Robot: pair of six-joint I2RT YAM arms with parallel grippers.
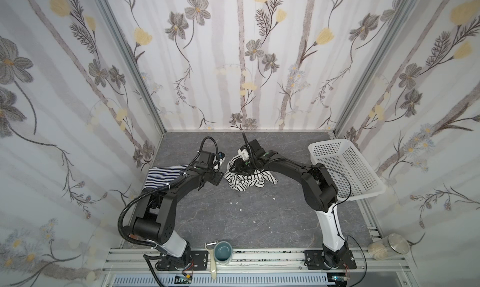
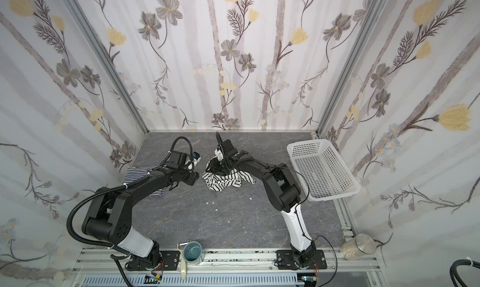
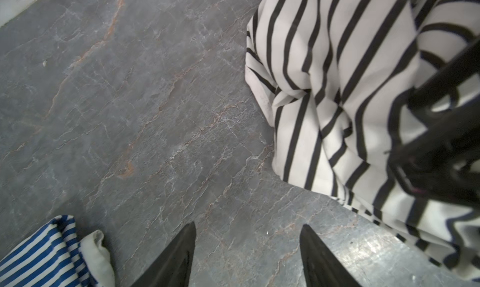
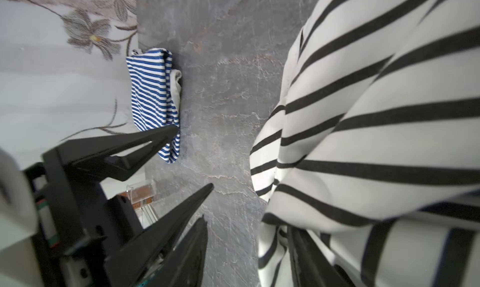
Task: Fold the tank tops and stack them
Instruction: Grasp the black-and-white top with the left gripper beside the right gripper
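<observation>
Right claw [image 4: 248,226] spread, black-striped top [image 4: 363,122] draped over 1 side.

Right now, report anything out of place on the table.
The black-striped top lies crumpled in a heap, unfolded. The basket looks tilted at the right edge. Small white scraps dot the table.
</observation>
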